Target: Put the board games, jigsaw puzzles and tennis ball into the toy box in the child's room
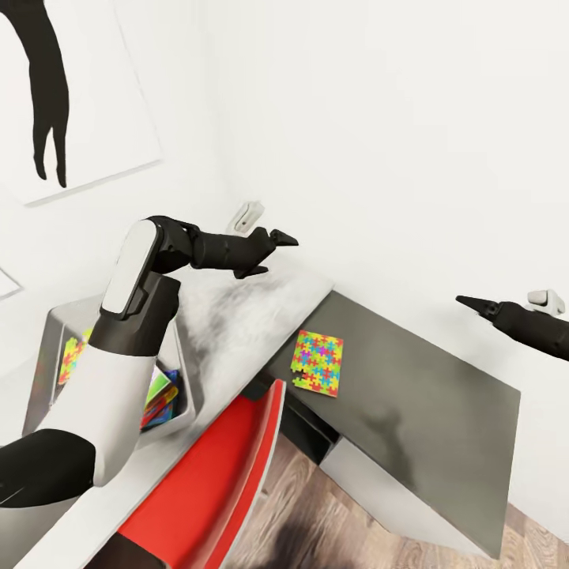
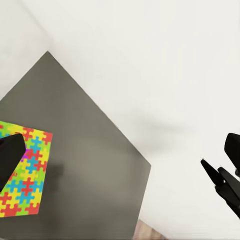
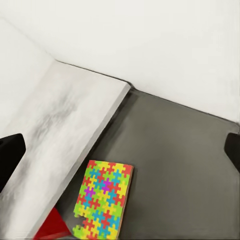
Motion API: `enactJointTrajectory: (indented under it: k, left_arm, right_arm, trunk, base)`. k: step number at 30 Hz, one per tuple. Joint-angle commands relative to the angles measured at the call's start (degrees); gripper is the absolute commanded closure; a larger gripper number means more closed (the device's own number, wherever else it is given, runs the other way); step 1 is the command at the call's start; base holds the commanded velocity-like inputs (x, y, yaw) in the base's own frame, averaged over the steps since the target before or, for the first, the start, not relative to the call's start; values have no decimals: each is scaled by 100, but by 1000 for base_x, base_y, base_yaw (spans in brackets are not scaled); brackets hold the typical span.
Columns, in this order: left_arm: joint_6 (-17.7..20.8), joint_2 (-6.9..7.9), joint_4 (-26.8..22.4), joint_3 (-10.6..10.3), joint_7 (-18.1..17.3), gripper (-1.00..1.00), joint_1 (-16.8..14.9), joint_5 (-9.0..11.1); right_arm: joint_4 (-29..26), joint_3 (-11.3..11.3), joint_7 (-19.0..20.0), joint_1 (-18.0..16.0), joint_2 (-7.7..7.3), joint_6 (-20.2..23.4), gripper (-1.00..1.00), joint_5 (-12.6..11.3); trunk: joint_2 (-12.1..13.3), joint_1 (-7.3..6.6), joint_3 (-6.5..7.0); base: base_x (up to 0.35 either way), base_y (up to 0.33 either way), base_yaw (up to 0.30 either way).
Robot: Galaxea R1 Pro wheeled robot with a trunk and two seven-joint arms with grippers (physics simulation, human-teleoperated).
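1. Puzzle (image 1: 318,362) lies flat at frame centre, on the table's dark lower section (image 1: 427,379).
2. Left gripper (image 1: 265,251) wide open, empty, hovering upper centre.
3. Right gripper (image 1: 472,303): opening unclear.
4. Suggest descending squarely and pinching an edge; the thin sheet may slip.

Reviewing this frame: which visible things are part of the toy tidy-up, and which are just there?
Job:
jigsaw puzzle on the table's dark lower section
toy box, colourful items inside
left hand, open, empty
right hand

Just there:
red chair
wall picture
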Motion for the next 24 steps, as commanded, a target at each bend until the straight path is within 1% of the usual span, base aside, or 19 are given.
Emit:
enactJointTrajectory:
  k: [1,6,7,9,10,18,19,21,22,24]
  left_arm:
    - [9,-1,-2,3,60,-100,-5,49]
    - [6,-13,79,-46,78,-100,7,-6]
    - [6,-13,79,-46,78,-100,7,-6]
    - [8,-13,93,-62,91,-100,17,-21]
    - [9,-5,102,-81,107,-100,42,-52]
    - [10,25,114,-114,137,-100,162,-171]
    - [11,35,124,-123,142,-100,214,-254]
    - [11,40,138,-126,144,-100,241,-334]
    - [11,44,203,-128,146,-100,281,-466]
    - [11,46,284,-130,147,-100,305,-547]
  right_arm:
    - [1,-7,60,-5,0,28,-100,55]
    - [8,-99,210,242,5,28,-100,40]
    - [8,-99,210,242,5,28,-100,40]
    - [9,-117,246,367,6,28,-100,40]
    - [8,-130,271,496,7,28,-100,41]
    - [13,-146,305,700,9,28,-100,39]
    - [11,-150,314,845,10,28,-100,40]
    - [10,-154,317,920,9,28,-100,41]
    - [9,-147,320,989,10,28,-100,37]
    - [8,-130,321,1015,16,28,-100,35]
  trunk:
    - [-10,4,-3]
    - [-10,4,27]
    - [-10,4,33]
    - [-10,4,45]
    - [-10,4,52]
    - [-10,4,101]
    - [-10,4,105]
    - [-10,4,112]
    - [-10,4,114]
    - [-10,4,116]
  base:
    - [0,0,-231]
    - [0,0,-230]
    - [0,0,-230]
    - [0,0,-230]
    - [0,0,-230]
    - [0,0,-228]
    - [0,0,-155]
    - [0,0,-111]
    - [0,0,-51]
    - [0,0,-37]
